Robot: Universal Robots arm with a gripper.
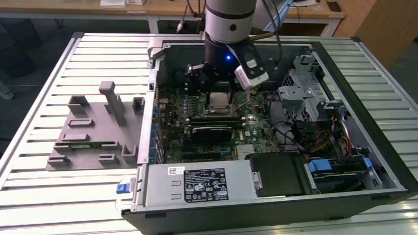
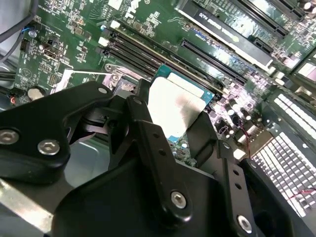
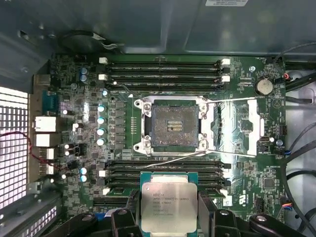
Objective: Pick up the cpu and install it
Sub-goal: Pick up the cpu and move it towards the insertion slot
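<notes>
**Chip in my grip, socket open beside it**

In the exterior view, my gripper (image 1: 219, 94) hangs inside the open computer case (image 1: 390, 161), with the cpu (image 1: 220, 101) low over the motherboard (image 1: 196, 120). The drive cage (image 1: 306, 93) stands at three o'clock from me. Loose cables (image 1: 320, 134) lie at four and the grey fixture plate (image 1: 91, 132) is well apart at nine.

In the second wrist view, my fingers (image 2: 148, 138) are drawn in onto two opposite edges of the cpu (image 2: 173, 106), holding it flat. It is thin and stiff, and I judge it light. The shiny lid looks slippery and the underside is probably delicate, so the edges seem the right place to hold it.

In the first wrist view, the cpu (image 3: 168, 207) sits clamped between my fingers (image 3: 207, 217) over the memory slots (image 3: 163, 170). The socket (image 3: 173, 127) is empty just beyond those slots. Its load plate (image 3: 239, 123) is swung aside and its thin lever wire (image 3: 173, 159) lies slanted between socket and slots, the likeliest thing to snag.
</notes>
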